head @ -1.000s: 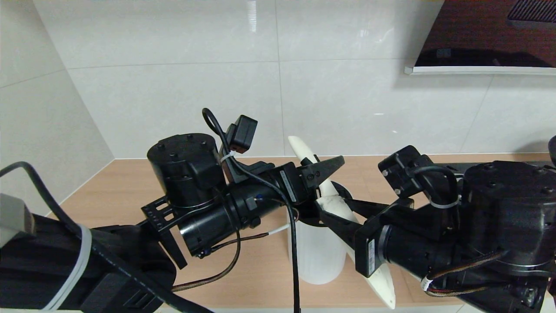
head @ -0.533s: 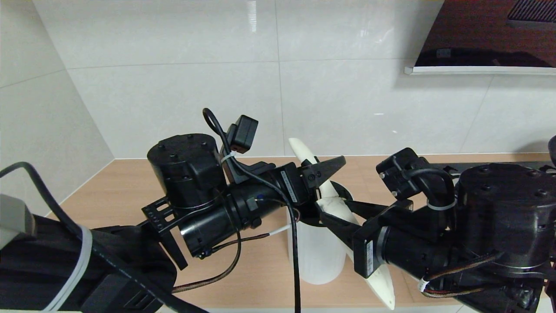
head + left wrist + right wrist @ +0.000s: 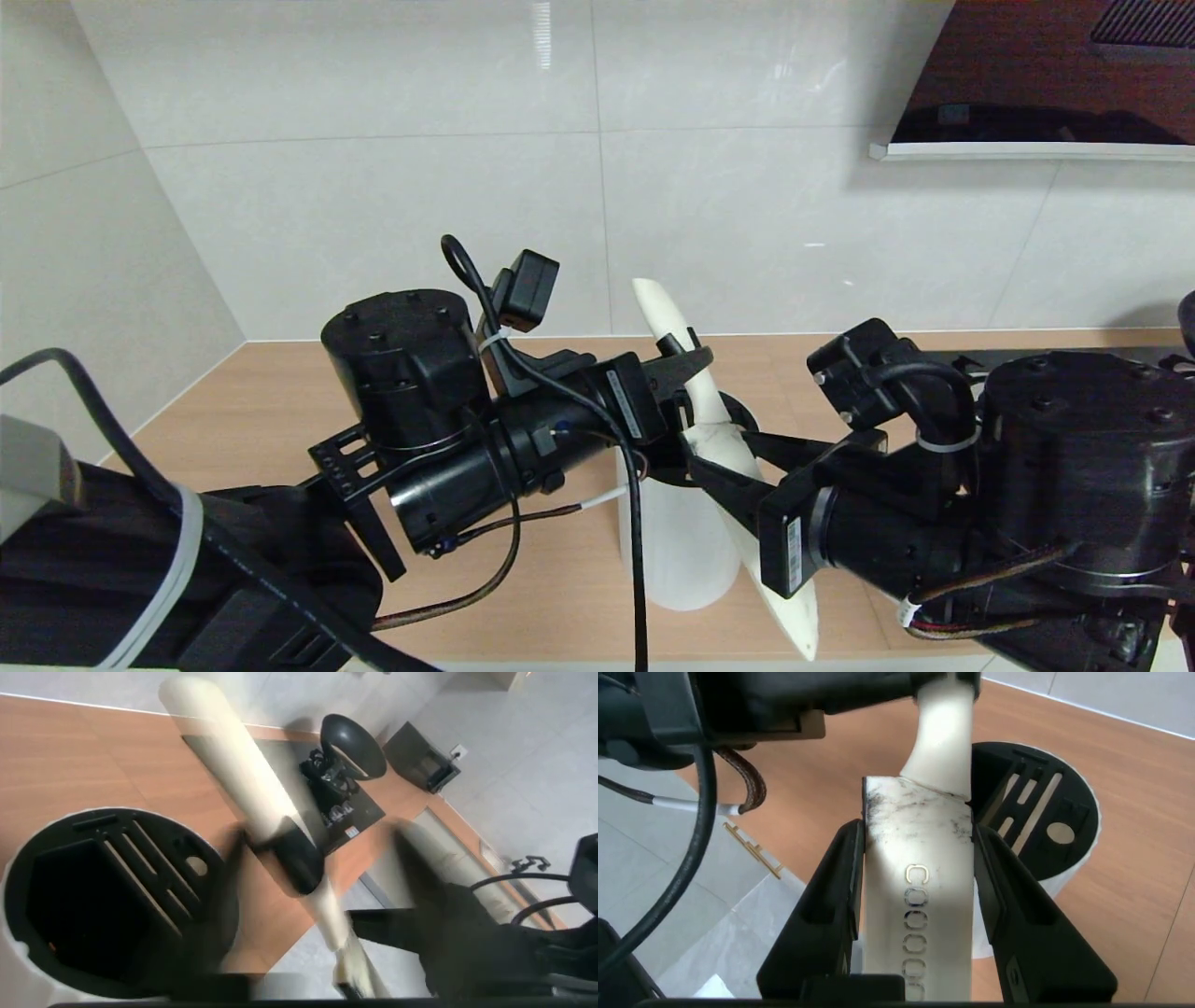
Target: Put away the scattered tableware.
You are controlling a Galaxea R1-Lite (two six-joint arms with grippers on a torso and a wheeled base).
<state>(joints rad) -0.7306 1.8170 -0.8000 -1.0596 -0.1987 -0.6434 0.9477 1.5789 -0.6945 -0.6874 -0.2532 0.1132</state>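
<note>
Knife (image 3: 719, 439) hangs tilted just above the white utensil holder (image 3: 677, 551). Wooden counter (image 3: 261, 401) runs leftward to the tiled side wall. My left gripper (image 3: 686, 373) is closing on the handle. My right gripper (image 3: 738, 457) pinches the slotted blade by both edges, near the holder's rim.

Across the mouth of the holder (image 3: 686, 560) at frame centre slants the knife (image 3: 665, 322), with the left gripper (image 3: 686, 373) and right gripper (image 3: 726, 450) crowding in from either side. Open counter (image 3: 261, 392) lies at centre left, and the upper frame before the tiled wall (image 3: 373, 187) is free.
</note>
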